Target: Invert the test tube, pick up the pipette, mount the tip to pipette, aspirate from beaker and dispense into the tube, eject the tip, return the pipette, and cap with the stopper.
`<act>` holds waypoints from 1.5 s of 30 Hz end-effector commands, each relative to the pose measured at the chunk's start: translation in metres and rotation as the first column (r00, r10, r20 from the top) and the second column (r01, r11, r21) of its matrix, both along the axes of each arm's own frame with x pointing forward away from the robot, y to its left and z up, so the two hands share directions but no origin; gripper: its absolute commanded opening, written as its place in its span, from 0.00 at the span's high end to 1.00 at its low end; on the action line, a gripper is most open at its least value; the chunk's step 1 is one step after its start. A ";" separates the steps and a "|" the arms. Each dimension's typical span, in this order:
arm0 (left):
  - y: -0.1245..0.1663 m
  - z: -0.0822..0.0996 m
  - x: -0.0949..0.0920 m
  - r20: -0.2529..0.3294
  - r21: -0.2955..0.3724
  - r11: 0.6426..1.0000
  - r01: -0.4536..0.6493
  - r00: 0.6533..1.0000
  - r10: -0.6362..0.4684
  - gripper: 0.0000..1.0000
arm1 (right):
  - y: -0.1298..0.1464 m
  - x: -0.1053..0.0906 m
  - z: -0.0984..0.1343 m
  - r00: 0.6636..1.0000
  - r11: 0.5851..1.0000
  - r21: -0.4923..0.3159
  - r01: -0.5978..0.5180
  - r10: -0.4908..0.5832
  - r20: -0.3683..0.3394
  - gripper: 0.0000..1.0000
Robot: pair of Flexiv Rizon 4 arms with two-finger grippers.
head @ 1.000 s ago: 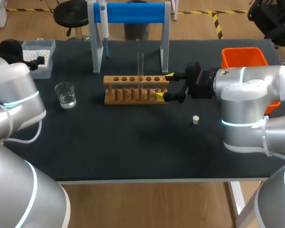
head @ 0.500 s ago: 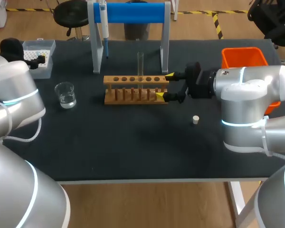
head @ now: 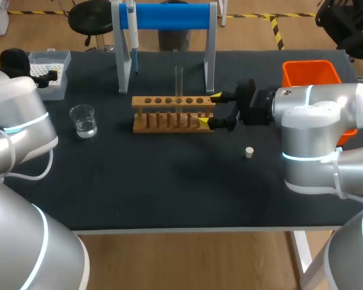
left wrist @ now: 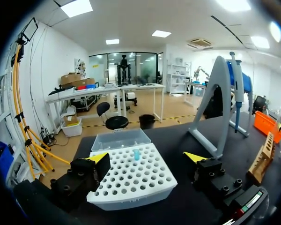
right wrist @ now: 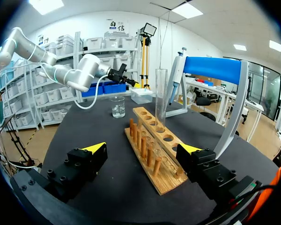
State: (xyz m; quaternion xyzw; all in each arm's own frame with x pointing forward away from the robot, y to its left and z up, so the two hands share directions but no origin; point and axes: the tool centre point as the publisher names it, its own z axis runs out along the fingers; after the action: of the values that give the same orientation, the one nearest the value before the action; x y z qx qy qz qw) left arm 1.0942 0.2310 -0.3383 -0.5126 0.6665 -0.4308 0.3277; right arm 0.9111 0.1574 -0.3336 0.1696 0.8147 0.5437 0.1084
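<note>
A clear test tube stands upright in the wooden rack; it shows too in the right wrist view as test tube in rack. My right gripper is open at the rack's right end, its fingers either side of that end. The pipette hangs on the blue stand. My left gripper is open, straddling the white tip box, which holds one blue tip. The beaker sits left of the rack. A small stopper lies on the mat.
An orange bin stands at the right edge behind my right arm. The tip box is at the far left corner. The mat in front of the rack is bare black surface.
</note>
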 end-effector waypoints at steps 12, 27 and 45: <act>0.000 -0.003 0.009 -0.019 0.013 1.000 0.013 1.000 -0.013 0.00 | 0.000 -0.001 -0.001 1.000 1.000 0.001 0.004 -0.004 0.003 0.00; 0.000 -0.010 0.025 -0.026 0.013 1.000 0.007 1.000 -0.007 0.00 | 0.000 -0.001 -0.001 1.000 1.000 0.001 0.004 -0.004 0.003 0.00; 0.002 -0.014 0.037 -0.029 0.008 1.000 -0.001 1.000 0.001 0.52 | 0.000 -0.001 -0.001 1.000 1.000 0.001 0.004 -0.004 0.003 0.00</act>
State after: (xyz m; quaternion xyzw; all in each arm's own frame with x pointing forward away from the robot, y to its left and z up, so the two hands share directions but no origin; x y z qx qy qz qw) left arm 1.1264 0.2322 -0.3503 -0.5185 0.6714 -0.4205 0.3219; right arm 0.9111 0.1574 -0.3336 0.1696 0.8147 0.5438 0.1084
